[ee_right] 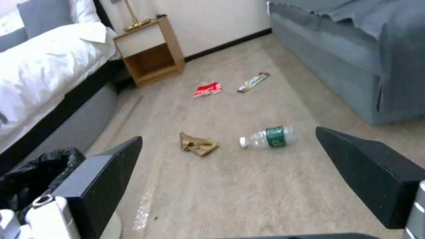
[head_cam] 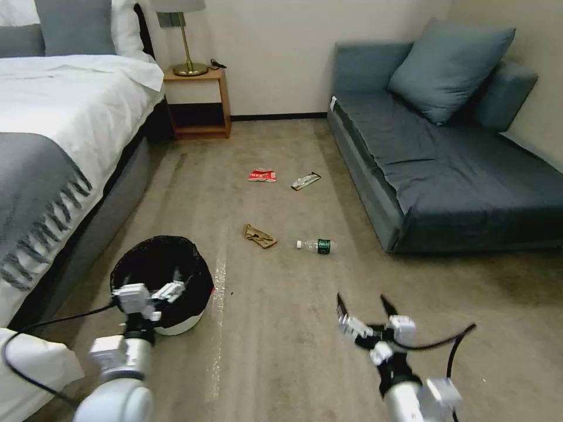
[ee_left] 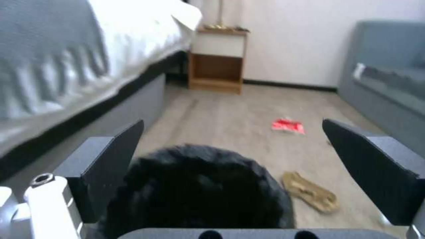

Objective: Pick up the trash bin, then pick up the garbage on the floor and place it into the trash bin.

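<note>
The trash bin [head_cam: 176, 308], white and lined with a black bag, stood on the carpet at about eight o'clock in the head view, close beside the bed [head_cam: 53, 135]. The left end effector [head_cam: 153, 292] hung over the bin's near rim with its fingers spread apart, gripping nothing; in the left wrist view the two dark fingers [ee_left: 106, 166] stood on either side of the bag's black mouth [ee_left: 199, 189], and whether they touched the rim could not be told.

The right end effector [head_cam: 368, 306] hovered above bare carpet at about five o'clock, its fingers also parted and empty, well apart from the bin.

The garbage lay scattered on the floor ahead, between the bed and the sofa [head_cam: 457, 176]. The crumpled brown paper [head_cam: 259, 235] sat near the centre of the head view, with the clear bottle [head_cam: 316, 245] bearing a green label lying on its side just at its three o'clock. Farther off, toward twelve o'clock, the red-and-white wrapper [head_cam: 262, 175] lay flat with the gold-and-black wrapper [head_cam: 306, 181] near it at three o'clock. None of the four touched another.

A wooden nightstand [head_cam: 197, 102] with a brass lamp [head_cam: 186, 41] stood against the far wall at about eleven o'clock
</note>
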Robot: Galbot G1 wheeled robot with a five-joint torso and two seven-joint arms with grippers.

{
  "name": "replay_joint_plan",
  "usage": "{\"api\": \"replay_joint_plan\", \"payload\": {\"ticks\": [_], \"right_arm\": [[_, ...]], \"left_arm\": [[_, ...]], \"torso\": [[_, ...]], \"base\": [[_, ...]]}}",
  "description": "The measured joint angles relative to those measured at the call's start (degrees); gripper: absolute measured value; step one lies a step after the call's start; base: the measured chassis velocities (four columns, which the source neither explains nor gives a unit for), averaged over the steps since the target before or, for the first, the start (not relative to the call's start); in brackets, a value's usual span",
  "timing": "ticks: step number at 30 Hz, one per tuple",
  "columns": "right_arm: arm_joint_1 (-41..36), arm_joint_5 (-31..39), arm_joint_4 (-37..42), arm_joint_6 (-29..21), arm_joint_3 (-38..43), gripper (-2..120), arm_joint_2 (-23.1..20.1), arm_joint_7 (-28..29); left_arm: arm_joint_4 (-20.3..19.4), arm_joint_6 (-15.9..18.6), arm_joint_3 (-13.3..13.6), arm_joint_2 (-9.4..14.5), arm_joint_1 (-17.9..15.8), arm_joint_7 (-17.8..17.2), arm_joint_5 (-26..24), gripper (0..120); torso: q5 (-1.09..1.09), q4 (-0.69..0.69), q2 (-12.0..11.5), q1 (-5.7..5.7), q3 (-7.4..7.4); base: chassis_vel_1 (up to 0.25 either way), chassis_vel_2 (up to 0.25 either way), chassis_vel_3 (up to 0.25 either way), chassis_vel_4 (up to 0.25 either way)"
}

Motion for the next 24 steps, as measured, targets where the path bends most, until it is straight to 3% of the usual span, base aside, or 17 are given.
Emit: {"api": "replay_joint_plan", "payload": {"ticks": [4,5,7,8,10,18,24], "right_arm": [[0.13,1.74,1.33,-1.36,4.22,100,-2.81,0.07],[0.41,2.6,1.91,-2.3,7.03,100,-4.41,-0.1],[1.25,2.55,2.59,-3.61,10.32,100,-6.26,-0.43],[1.25,2.55,2.59,-3.61,10.32,100,-6.26,-0.43],[1.62,1.38,2.34,-3.75,9.97,100,-6.01,-0.57],[1.69,0.22,0.98,-2.66,9.96,100,-5.77,-0.5],[2.11,-0.08,-0.14,-2.18,10.21,100,-5.99,-0.16]], "left_arm": [[-0.48,-0.18,-1.58,1.86,0.64,-0.49,-3.07,100],[-0.85,-0.4,-2.68,3.11,1.05,-0.85,-4.96,100],[-1.41,-0.7,-4.7,5.49,1.87,-1.51,-8.76,100],[-1.41,-0.7,-4.7,5.49,1.87,-1.51,-8.76,100],[-2.1,-1.05,-6.71,7.76,2.63,-2.17,-12.32,100],[-3.95,-2.03,-12.82,14.79,5.04,-4.21,-23.42,100],[-4.24,-2.19,-13.72,15.88,5.42,-4.55,-25.17,100]], "torso": [[-0.05,-0.01,0.0,0.0,0.0],[0.02,-0.02,0.0,0.0,0.0],[-0.07,0.02,0.0,0.0,0.01],[-0.07,0.02,0.0,0.0,0.01],[0.02,0.01,0.0,0.0,0.0],[-0.02,0.0,0.0,0.0,0.0],[-0.02,0.0,0.0,0.0,0.0]], "base": [[0.0,0.0,0.0,0.0],[0.0,0.0,0.0,0.0],[0.0,0.0,0.0,0.0],[0.0,0.0,0.0,0.0],[0.0,0.0,0.0,0.0],[0.0,0.0,0.0,0.0],[0.0,0.0,0.0,0.0]]}}
